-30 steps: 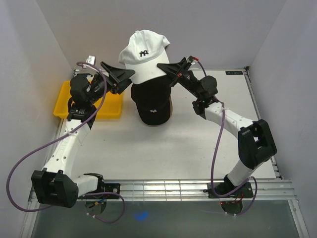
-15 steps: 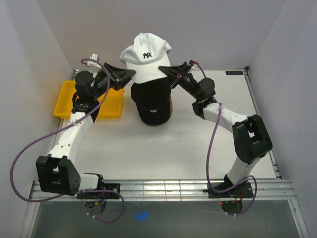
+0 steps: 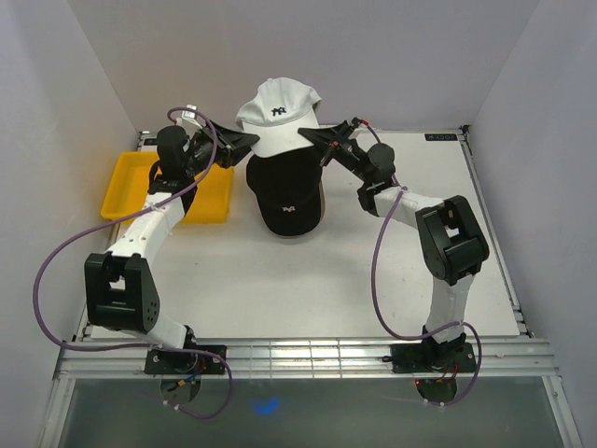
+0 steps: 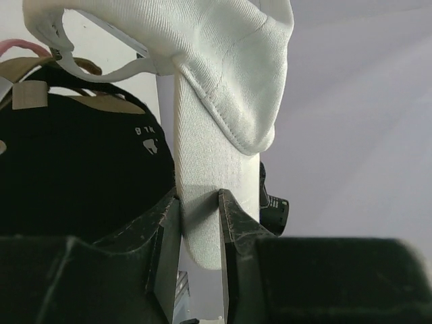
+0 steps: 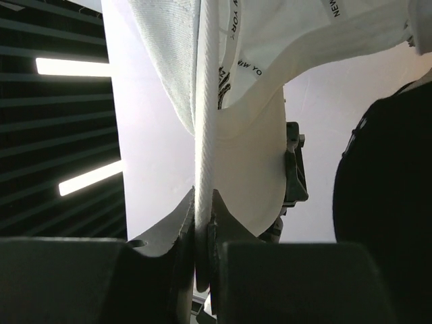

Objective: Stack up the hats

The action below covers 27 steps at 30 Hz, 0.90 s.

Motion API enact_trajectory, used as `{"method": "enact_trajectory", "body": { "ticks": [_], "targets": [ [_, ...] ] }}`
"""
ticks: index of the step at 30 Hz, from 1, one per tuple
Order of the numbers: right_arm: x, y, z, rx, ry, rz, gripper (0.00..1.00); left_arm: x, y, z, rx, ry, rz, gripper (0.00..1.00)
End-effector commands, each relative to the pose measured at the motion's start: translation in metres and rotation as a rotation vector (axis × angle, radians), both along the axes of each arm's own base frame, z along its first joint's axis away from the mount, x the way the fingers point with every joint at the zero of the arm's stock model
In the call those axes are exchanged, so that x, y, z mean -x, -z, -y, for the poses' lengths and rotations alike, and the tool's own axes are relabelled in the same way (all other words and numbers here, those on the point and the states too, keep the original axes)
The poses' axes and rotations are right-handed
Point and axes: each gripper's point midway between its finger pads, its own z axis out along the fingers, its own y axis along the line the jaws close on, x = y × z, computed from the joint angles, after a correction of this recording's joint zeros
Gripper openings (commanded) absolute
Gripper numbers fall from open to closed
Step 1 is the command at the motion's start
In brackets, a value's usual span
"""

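Jaws: left jaws clamped on white cap (image 4: 223,81), one finger on each side of flat fabric panel. Right jaws pinched tight on thin edge of same cap, on its opposite side. White cap hangs between both, lifted off desk (image 3: 373,271), directly above black cap (image 3: 286,196); contact between the two unclear. Black cap tops stack at far middle of desk. Tan cap (image 4: 101,102) and pink cap (image 4: 20,46) peek out beneath it in left wrist view. Yellow tray (image 3: 131,191) sits left of stack, at desk's left edge.
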Motion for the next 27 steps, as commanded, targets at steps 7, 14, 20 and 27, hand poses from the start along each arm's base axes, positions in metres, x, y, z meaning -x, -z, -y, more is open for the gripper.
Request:
{"method": "enact_trajectory", "body": {
  "ticks": [7,14,20,27],
  "targets": [
    [0.042,-0.003,-0.033,0.048,-0.241,0.163,0.08,0.003,-0.019,0.020,-0.017,0.105,0.108,0.00],
    [0.056,0.008,-0.026,0.043,-0.251,0.165,0.08,0.018,-0.012,0.019,-0.019,0.119,0.112,0.00],
    [0.065,0.023,-0.021,0.055,-0.254,0.146,0.08,0.031,-0.003,0.018,-0.026,0.128,0.108,0.00],
    [0.078,0.028,-0.015,0.062,-0.263,0.152,0.08,0.043,-0.003,0.017,-0.029,0.139,0.119,0.00]
  ]
}}
